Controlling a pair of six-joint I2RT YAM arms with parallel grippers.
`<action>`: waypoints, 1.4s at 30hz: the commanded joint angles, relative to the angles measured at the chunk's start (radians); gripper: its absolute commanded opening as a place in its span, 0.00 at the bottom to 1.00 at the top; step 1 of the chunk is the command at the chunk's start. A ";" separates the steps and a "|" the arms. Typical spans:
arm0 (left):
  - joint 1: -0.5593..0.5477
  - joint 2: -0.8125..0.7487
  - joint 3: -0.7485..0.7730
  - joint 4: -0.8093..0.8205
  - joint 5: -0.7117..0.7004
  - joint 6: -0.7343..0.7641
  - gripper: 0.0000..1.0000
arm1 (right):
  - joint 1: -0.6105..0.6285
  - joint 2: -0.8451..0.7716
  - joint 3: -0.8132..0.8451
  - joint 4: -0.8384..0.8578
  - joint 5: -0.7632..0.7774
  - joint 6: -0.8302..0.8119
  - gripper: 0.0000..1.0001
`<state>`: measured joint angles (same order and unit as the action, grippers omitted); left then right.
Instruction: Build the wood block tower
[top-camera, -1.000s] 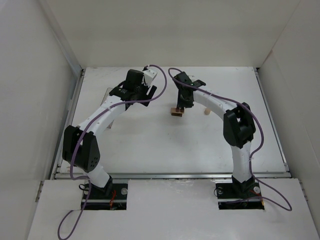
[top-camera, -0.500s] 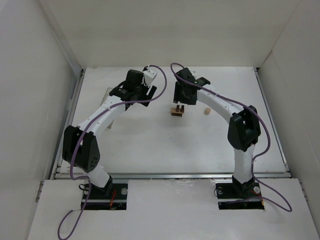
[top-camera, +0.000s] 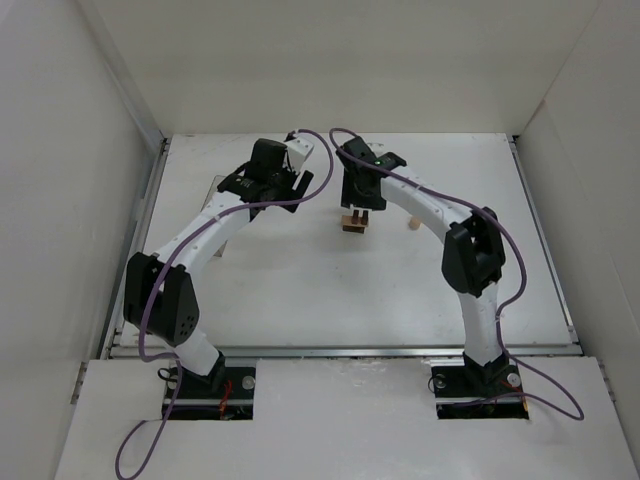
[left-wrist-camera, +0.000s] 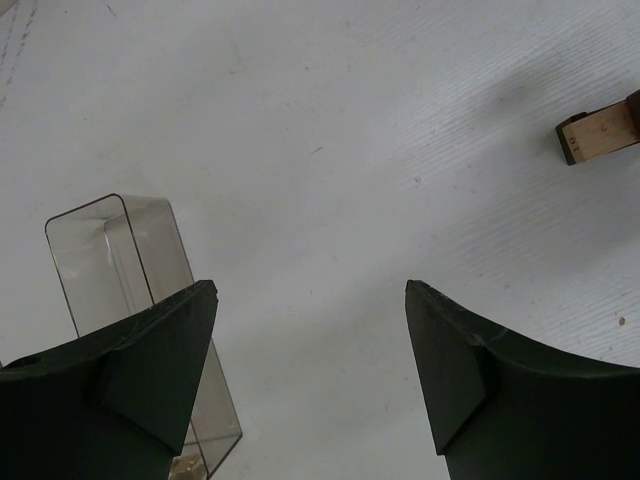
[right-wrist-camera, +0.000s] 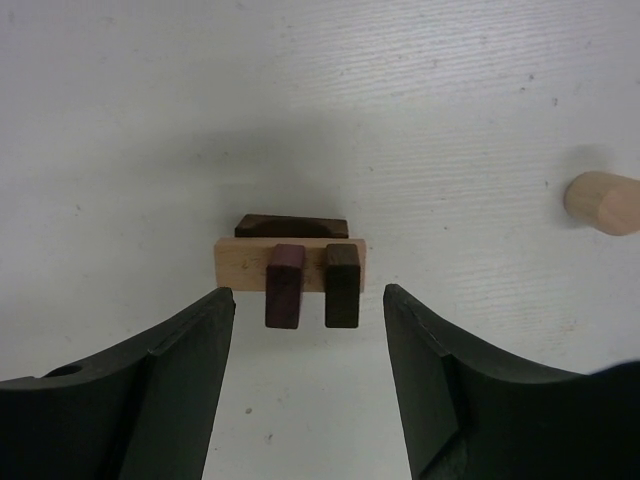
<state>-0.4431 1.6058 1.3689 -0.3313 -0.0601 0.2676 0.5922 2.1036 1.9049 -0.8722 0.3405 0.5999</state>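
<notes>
Right wrist view: looking down past the right gripper (right-wrist-camera: 307, 295), spread wide and holding nothing, onto the partly built wood block tower. Framed between the open fingers, and apart from both: a flat tan slab (right-wrist-camera: 290, 262), apparently resting on a dark base block (right-wrist-camera: 291, 226). On top of it, side by side with a narrow gap between, a reddish-brown block (right-wrist-camera: 284, 285) and a dark brown block (right-wrist-camera: 342, 285). Off to the right on the table (right-wrist-camera: 120, 120), well apart, a pale cylinder (right-wrist-camera: 603, 203) standing upright, not yet stacked. Over in the left wrist view, the left gripper (left-wrist-camera: 310, 290) also open and empty, above the table near a clear plastic box (left-wrist-camera: 130, 270).

Likely trouble: brushing either upper block with a fingertip when moving off toward the cylinder, toppling both or skewing the slab on its narrow base. Could also tip the cylinder over with an off-centre pinch. Setting it unevenly across the two blocks would probably push them apart and spill the stack.
</notes>
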 joint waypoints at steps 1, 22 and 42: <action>0.006 -0.066 -0.013 0.021 0.005 -0.007 0.73 | 0.021 0.012 0.051 -0.057 0.081 0.028 0.67; 0.006 -0.075 -0.022 0.031 0.005 -0.007 0.73 | 0.021 0.061 0.033 -0.028 0.031 0.037 0.62; 0.006 -0.084 -0.031 0.040 0.005 -0.007 0.73 | 0.021 0.070 0.023 -0.028 0.012 0.055 0.48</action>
<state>-0.4431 1.5845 1.3533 -0.3237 -0.0597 0.2676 0.6037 2.1689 1.9118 -0.9085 0.3580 0.6338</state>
